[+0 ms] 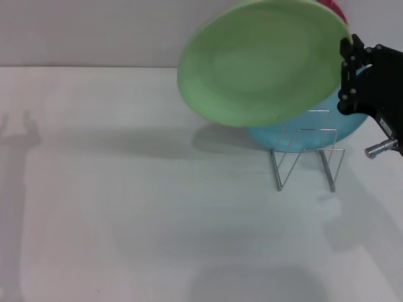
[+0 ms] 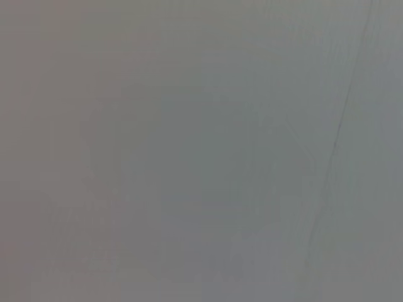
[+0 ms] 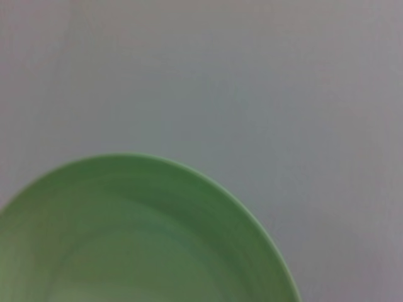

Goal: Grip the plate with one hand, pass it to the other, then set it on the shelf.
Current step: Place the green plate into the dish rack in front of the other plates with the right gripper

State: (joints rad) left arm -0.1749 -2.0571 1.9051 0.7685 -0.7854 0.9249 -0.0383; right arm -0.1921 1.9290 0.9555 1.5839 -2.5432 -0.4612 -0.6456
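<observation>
The light green plate (image 1: 261,63) hangs in the air at the upper right of the head view, tilted with its face toward me. My right gripper (image 1: 348,70) is shut on the plate's right rim. The plate also fills the lower part of the right wrist view (image 3: 138,239). The wire shelf (image 1: 307,157) stands on the table below the plate. A sky-blue plate (image 1: 315,129) leans in the shelf behind the green one. My left gripper is out of view; the left wrist view shows only plain grey surface.
A red object (image 1: 334,7) peeks out above the green plate at the top edge. The white table (image 1: 126,220) stretches left and front of the shelf. A pale wall runs along the back.
</observation>
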